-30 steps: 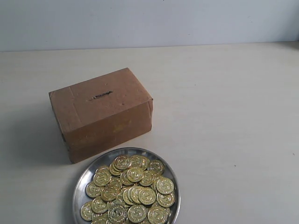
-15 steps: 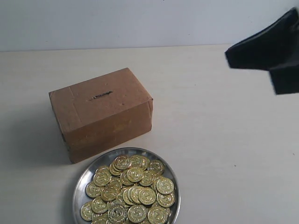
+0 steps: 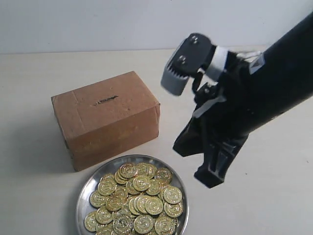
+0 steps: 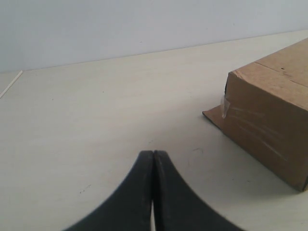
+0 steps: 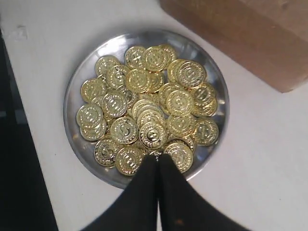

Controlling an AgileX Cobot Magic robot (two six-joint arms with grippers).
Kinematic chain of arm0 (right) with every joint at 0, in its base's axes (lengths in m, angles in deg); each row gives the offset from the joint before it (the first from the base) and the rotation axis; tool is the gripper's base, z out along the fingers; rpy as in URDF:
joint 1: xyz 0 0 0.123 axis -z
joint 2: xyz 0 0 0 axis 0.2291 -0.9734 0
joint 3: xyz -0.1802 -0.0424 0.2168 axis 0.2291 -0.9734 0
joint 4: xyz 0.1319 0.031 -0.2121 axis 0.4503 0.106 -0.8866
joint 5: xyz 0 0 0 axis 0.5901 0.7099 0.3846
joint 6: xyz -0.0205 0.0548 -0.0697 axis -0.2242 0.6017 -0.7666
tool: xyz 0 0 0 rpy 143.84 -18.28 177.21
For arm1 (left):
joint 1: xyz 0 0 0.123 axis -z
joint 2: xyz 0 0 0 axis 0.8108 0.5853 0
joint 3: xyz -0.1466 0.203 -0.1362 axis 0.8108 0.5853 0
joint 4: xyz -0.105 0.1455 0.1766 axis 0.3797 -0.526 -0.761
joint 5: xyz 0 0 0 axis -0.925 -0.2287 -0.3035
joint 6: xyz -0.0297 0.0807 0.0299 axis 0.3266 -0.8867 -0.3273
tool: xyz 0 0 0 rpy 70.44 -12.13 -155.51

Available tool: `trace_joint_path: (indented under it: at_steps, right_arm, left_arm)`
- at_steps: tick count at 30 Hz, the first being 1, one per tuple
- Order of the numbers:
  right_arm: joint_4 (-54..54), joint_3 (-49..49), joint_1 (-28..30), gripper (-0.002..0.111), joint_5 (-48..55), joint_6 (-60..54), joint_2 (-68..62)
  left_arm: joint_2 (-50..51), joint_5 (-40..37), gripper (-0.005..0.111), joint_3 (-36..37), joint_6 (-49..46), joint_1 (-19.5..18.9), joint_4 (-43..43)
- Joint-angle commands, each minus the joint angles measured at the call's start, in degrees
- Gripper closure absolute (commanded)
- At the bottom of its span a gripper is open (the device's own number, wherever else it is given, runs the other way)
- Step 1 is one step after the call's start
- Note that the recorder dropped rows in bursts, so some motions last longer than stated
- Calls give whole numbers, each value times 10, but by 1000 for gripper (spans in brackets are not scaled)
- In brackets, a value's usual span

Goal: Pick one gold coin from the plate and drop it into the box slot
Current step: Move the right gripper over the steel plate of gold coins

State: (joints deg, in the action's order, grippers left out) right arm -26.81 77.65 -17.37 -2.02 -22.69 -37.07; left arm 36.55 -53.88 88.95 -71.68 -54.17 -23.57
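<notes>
Gold coins (image 3: 139,198) heaped in the plate (image 3: 87,188) just beside the box (image 3: 105,120), box slot (image 3: 106,100) on top; right gripper (image 5: 157,159), fingers together and empty, hangs over the plate's edge, likely lining up a pick; left gripper (image 4: 153,155) closed, idle near the box.

A pale cream table (image 3: 279,196) is filling most of the exterior view, running from the bottom edge up to a straight line in the upper part of the frame. Above that line a plain light grey-blue wall (image 3: 98,24) is spanning the whole top band. A soft shadow (image 3: 29,147) is lying on the tabletop at the left middle. In the left wrist view the table is taking up the lower two thirds, and a thin pale line (image 4: 10,84) is slanting across it at the far left. In the right wrist view a dark strip (image 5: 14,159) is running down the left edge.
</notes>
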Motion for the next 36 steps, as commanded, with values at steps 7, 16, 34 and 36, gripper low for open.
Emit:
trace_joint_path:
  at_steps: [7,16,34,36]
  right_arm:
    - [-11,5,-107,108,-127,-70,-147]
    - [3,5,-107,62,-129,-70,-180]
    - [33,5,-117,60,-190,-163,-220]
    - [30,5,-117,60,-196,-161,-220]
  left_arm:
    - [-2,6,107,2,0,-1,7]
    - [-2,6,107,2,0,-1,7]
    - [-2,6,107,2,0,-1,7]
    - [-2,6,107,2,0,-1,7]
